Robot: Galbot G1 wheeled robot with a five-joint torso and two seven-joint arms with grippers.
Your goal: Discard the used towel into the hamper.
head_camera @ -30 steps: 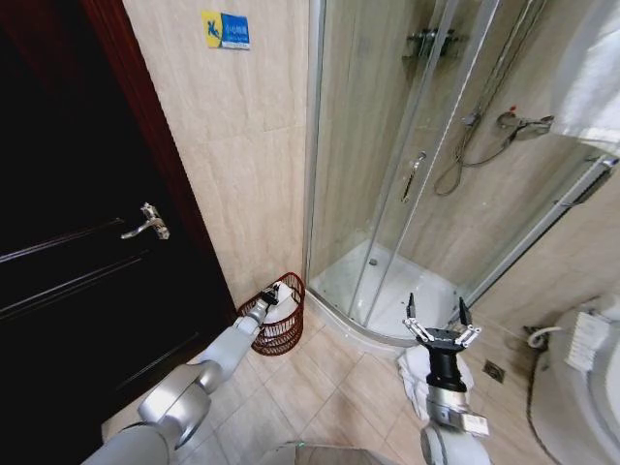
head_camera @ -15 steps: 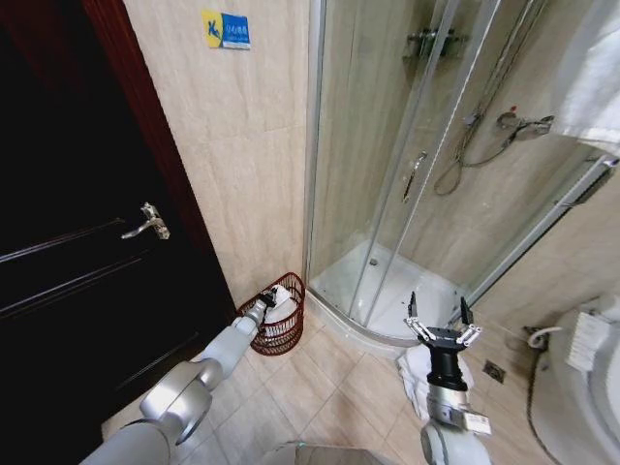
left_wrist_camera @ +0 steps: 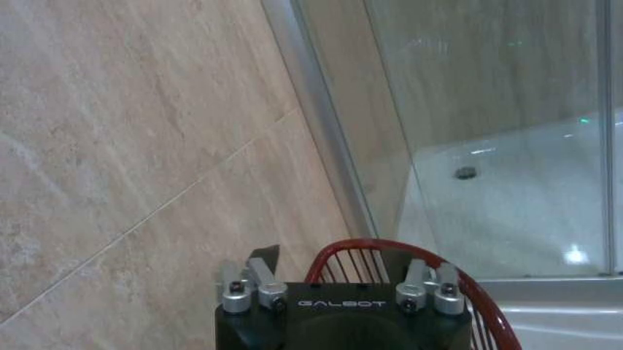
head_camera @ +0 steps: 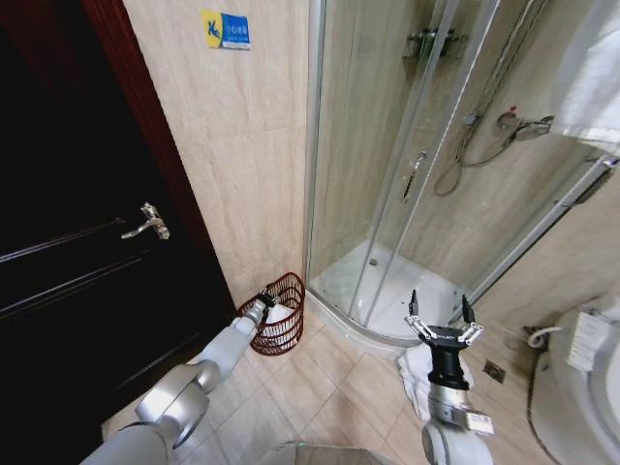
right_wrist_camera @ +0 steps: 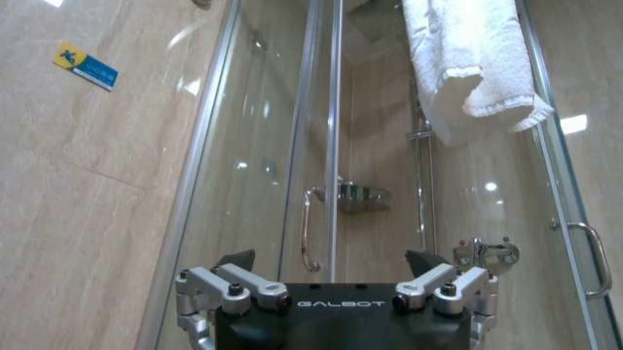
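Even indoor light, bright glare spots on the shower glass (right_wrist_camera: 292,146), wide-angle bending at edges.

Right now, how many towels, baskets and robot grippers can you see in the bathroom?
Towels: 3 — one in the hamper, one on the floor, one hanging up.
Baskets: 1 — the hamper.
Grippers: 2 — left gripper, right gripper.
Total: 6.

Count: one small round reddish-brown wire hamper (head_camera: 282,315); three white terry towels, one hanging on the glass shower enclosure (right_wrist_camera: 465,65), one crumpled on the tiled floor (head_camera: 412,373), one in the hamper; two black-and-silver pincers, left (head_camera: 263,300) and right (head_camera: 441,318); one blue-yellow wall sign (head_camera: 226,29).
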